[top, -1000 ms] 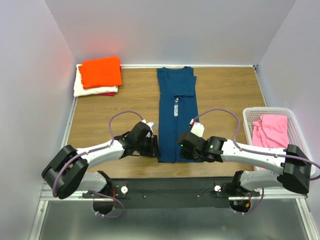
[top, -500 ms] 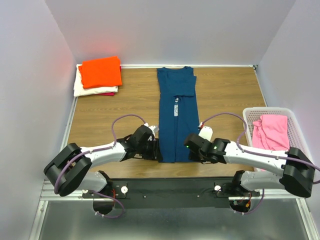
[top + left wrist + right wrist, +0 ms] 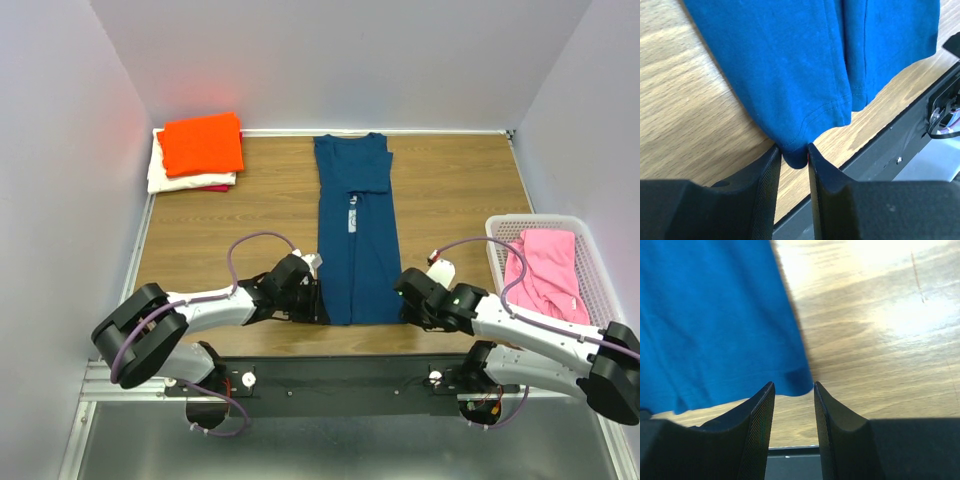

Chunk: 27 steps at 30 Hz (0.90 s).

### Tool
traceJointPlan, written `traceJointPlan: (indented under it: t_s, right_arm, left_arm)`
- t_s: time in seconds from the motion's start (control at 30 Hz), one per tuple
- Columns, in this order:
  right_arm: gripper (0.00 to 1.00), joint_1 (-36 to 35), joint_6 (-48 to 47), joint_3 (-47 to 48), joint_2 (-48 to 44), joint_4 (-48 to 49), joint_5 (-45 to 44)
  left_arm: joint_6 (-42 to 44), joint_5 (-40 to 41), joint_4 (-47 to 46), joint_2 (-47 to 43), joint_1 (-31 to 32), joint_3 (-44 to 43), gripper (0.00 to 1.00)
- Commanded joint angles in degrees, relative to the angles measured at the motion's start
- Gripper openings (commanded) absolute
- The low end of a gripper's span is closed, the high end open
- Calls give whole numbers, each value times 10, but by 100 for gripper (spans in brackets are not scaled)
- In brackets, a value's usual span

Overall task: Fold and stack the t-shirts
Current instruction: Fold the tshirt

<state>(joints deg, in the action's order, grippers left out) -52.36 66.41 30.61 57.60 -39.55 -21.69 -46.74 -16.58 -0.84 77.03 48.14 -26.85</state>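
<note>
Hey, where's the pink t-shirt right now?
In the top view the pink t-shirt lies bunched in the white basket at the table's right edge, beside the right arm and well right of the navy t-shirt.

Both arms reach low, left tool and right tool part-closed.

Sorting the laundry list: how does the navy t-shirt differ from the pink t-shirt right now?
The navy t-shirt lies flat on the table, folded into a long narrow strip; the pink t-shirt sits crumpled in the white basket. The navy one has its near corners between the jaws of the left gripper and right gripper; nothing touches the pink one. Neither is on the stack.
</note>
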Motion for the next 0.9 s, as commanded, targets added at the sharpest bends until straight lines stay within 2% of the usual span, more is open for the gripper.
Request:
traceJointPlan:
  t_s: [0.0, 0.2, 0.53, 0.6, 0.7, 0.77, 0.8, 0.87]
  right_arm:
    - [45, 3, 30, -18, 5, -18, -5]
    - [47, 4, 33, -22, 13, -5, -13]
    - [47, 4, 15, -35, 67, 76, 13]
    - [43, 4, 14, -37, 80, 87, 22]
    - [19, 4, 7, -36, 83, 87, 34]
    - [11, 4, -1, -38, 79, 86, 50]
    - [3, 4, -11, -39, 77, 87, 54]
    - [1, 2, -15, -38, 77, 86, 67]
  left_arm:
    - [-5, 28, 18, 16, 9, 16, 34]
    - [-6, 27, 14, 26, 15, 11, 30]
    - [-11, 29, 12, 24, 19, 10, 21]
    - [-11, 29, 12, 22, 19, 11, 15]
    - [-11, 29, 13, 15, 20, 12, 5]
    - [-13, 29, 15, 10, 22, 13, 0]
    - [-15, 30, 17, 5, 23, 14, 0]
    - [-17, 34, 21, -1, 27, 14, 0]
